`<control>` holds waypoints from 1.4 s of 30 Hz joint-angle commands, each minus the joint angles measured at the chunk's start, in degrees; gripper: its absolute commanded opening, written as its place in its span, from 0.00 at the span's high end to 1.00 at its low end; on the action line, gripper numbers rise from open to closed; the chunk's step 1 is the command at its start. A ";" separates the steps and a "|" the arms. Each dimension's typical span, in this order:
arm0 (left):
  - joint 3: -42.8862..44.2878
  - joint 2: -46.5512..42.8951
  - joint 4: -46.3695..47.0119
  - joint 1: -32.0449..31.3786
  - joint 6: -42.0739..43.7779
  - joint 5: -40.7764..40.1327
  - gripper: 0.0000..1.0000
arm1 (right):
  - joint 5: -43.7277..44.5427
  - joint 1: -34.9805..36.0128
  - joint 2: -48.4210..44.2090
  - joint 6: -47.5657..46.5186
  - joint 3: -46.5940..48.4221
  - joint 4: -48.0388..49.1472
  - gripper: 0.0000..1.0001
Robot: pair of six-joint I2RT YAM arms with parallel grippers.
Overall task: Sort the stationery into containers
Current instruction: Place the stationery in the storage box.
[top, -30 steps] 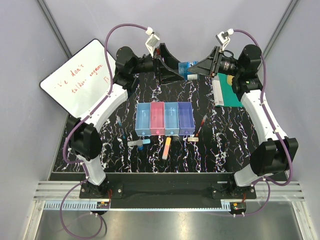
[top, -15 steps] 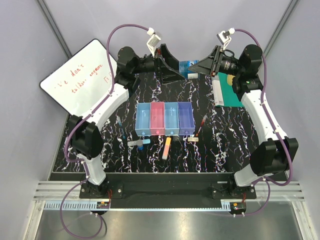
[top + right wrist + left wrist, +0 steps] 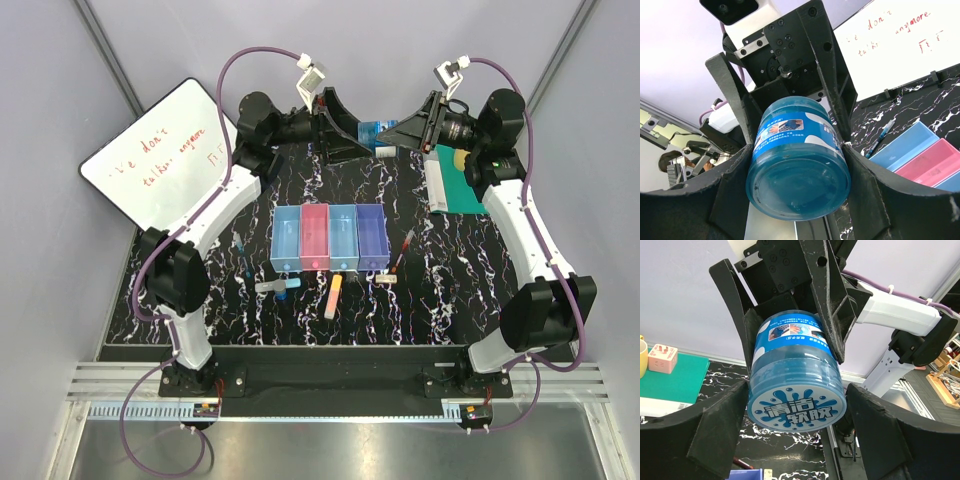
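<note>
Stationery lies loose on the black, white-veined bench (image 3: 450, 290) nearest the arm bases: an orange-yellow bar (image 3: 333, 297), a grey marker with a cyan tip (image 3: 272, 286) to its left, and a small white eraser (image 3: 387, 279) to its right. A thin blue pen (image 3: 243, 262) lies further left, and a thin red pen (image 3: 404, 250) lies slanted just right of the purple bin.

Behind them, mid-bench, sits the row of four joined translucent rectangular bins (image 3: 329, 264), coloured from left to right light blue, pink-red, light blue and purple.

Farther back on the right a green book (image 3: 462, 190) lies flat, with a pink cube (image 3: 662, 357) on it and a yellow mug (image 3: 642, 357) at its far end. A white board with red handwriting (image 3: 160, 155) leans at the far left.

At the far edge, raised above the bench, the blue round plastic bottle (image 3: 371, 130) lies on its side between the two hands, which face each other. The right hand (image 3: 390, 135) is clamped on the bottle's plain base end, finger pads pressed to both sides. The left hand (image 3: 355, 140) has its fingers spread around the printed lid end, very close to its sides; whether they press on it I cannot tell.
</note>
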 commanded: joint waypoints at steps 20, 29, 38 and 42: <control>3.60 0.24 3.97 -0.31 -0.79 -0.81 0.28 | 1.88 -0.35 -1.94 0.20 -0.62 3.79 1.00; 3.69 0.42 4.15 -0.40 -0.88 -0.55 0.86 | 2.05 -0.35 -2.11 -0.15 -0.80 3.53 0.94; 3.60 -0.02 3.71 -0.40 -0.44 -0.11 1.00 | 1.44 -0.43 -2.20 -0.60 -1.24 3.53 0.01; 2.81 -0.46 3.80 -0.31 -0.44 0.41 1.00 | 1.53 -1.14 -2.38 -0.59 -1.59 3.00 0.00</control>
